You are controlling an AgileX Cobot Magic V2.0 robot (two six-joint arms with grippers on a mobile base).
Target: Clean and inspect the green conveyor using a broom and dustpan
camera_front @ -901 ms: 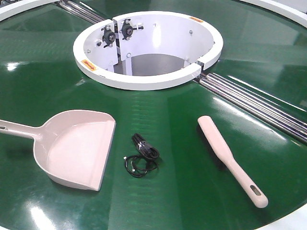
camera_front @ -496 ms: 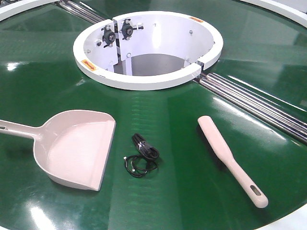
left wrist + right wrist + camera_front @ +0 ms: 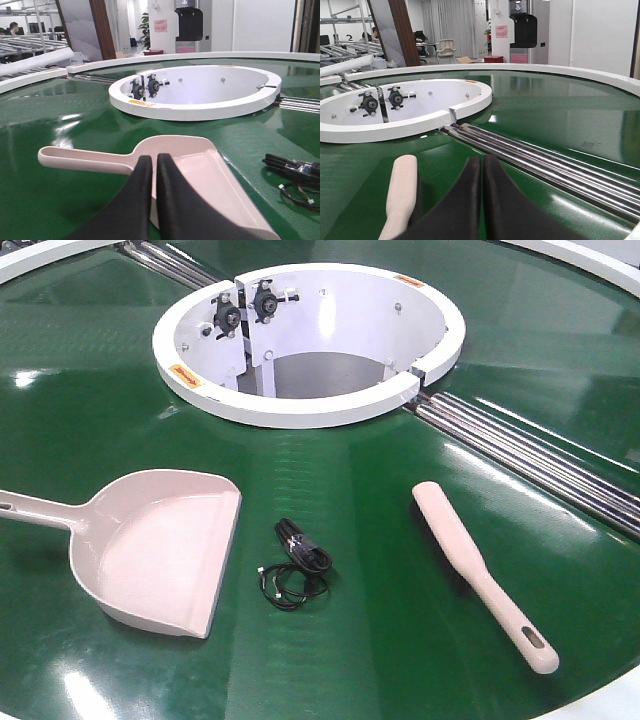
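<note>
The green conveyor (image 3: 360, 490) fills the front view around a white ring hub (image 3: 300, 405). The beige dustpan (image 3: 160, 550) lies flat at the left with its handle pointing left and its lip facing right. At the right, the beige broom (image 3: 480, 575) lies diagonally with its slotted handle end nearest me. Neither gripper shows in the front view. My left gripper (image 3: 154, 159) is shut and empty, hovering in front of the dustpan (image 3: 200, 170) near where the handle joins the scoop. My right gripper (image 3: 482, 160) is shut and empty, just right of the broom (image 3: 402, 192).
A small coil of black cable (image 3: 297, 562) lies on the belt between dustpan and broom, also at the right of the left wrist view as the cable (image 3: 295, 175). Silver rollers (image 3: 530, 455) run in a seam from the hub toward the right. The belt's white outer rim (image 3: 600, 705) is near the broom handle.
</note>
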